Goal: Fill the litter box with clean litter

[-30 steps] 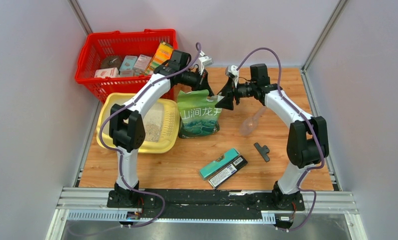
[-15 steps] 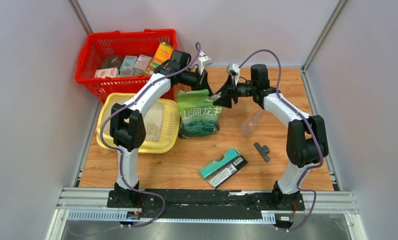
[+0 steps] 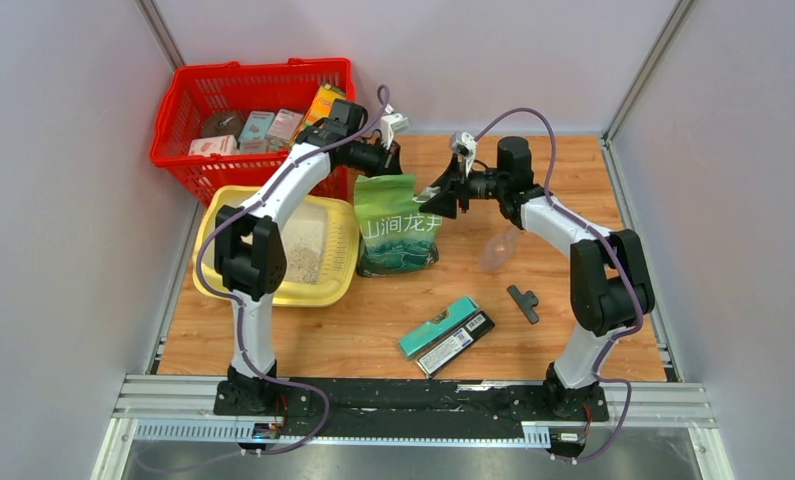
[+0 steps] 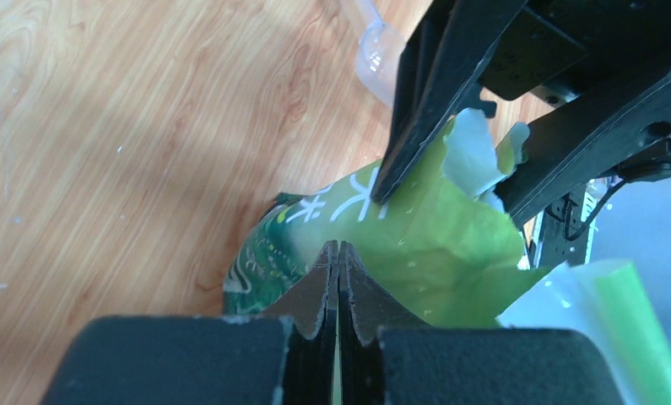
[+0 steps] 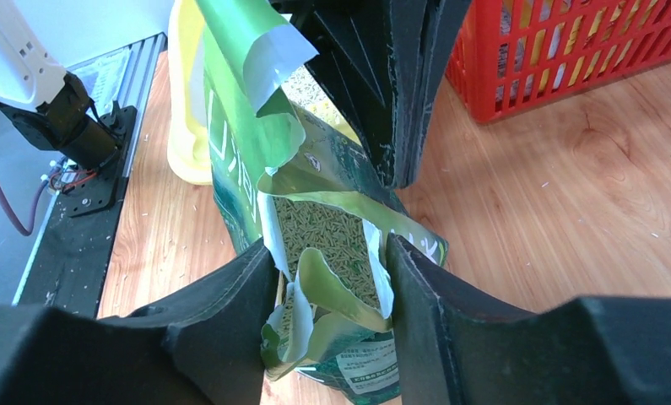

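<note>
Status: my left gripper (image 4: 338, 249) is shut and empty beside the top edge of the green bag (image 3: 398, 235). My right gripper (image 5: 327, 253) has its fingers apart, one on each side of the bag's torn mouth, and grips nothing. The bag stands upright near the far edge of the table (image 3: 593, 200), just beside the right rim of the litter box (image 3: 213, 215), which lies along the table's left edge. Some clean litter (image 3: 301, 255) already lies inside the box, but the layer looks thin.

Hazards, as I judge them:

1. Tearing. The bag's top is only thin, ragged film. If the full weight hangs from it, the film may rip and the bag may drop.
2. Spilling. The mouth is uneven. If the bag tips before the mouth is over the rim, granules land on the table and not in the box.
3. Collision. My two grippers work very near each other at the mouth. A small error in path may knock one against the other.
4. Toppling. A one-sided pull may tip the bag away from the box.
</note>
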